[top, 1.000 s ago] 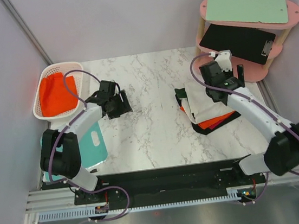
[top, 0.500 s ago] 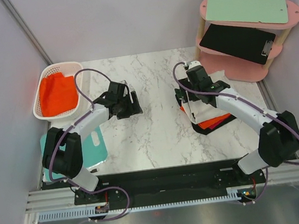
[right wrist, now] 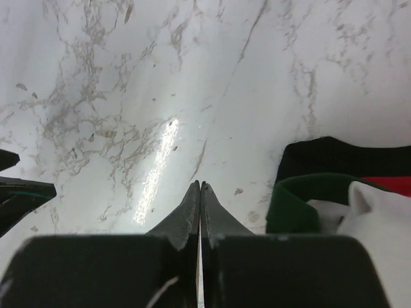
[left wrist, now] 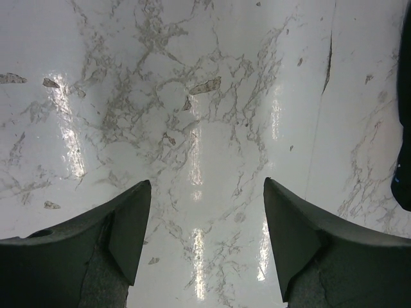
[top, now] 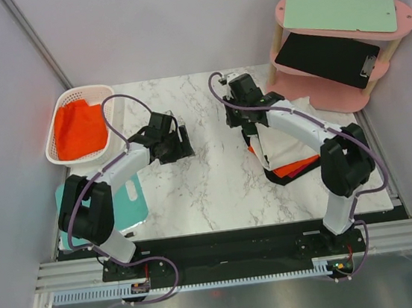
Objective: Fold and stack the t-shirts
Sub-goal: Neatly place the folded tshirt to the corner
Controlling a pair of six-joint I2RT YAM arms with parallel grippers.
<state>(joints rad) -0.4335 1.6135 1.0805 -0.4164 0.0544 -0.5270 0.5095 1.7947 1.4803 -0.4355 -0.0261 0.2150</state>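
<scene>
A stack of folded t-shirts lies right of centre, with a cream-white t-shirt (top: 285, 138) on top. In the right wrist view the cream-white t-shirt (right wrist: 382, 215) shows above a dark green t-shirt (right wrist: 290, 204), with red and black cloth under them. My right gripper (top: 234, 118) hovers over bare marble just left of the stack. Its jaws (right wrist: 200, 186) are shut with nothing between them. My left gripper (top: 178, 144) stands open over the marble at left centre, and in its wrist view the fingers (left wrist: 131, 218) frame only tabletop.
A white basket (top: 82, 92) holding orange cloth (top: 80, 129) sits at the far left. A teal board (top: 130, 199) lies by the left arm. A pink three-tier shelf (top: 279, 11) with a green and a black clipboard stands at the back right.
My right gripper swung left from above the stack to the marble beside it and closed from open to shut. My left gripper shifted slightly right early on, then stayed.
</scene>
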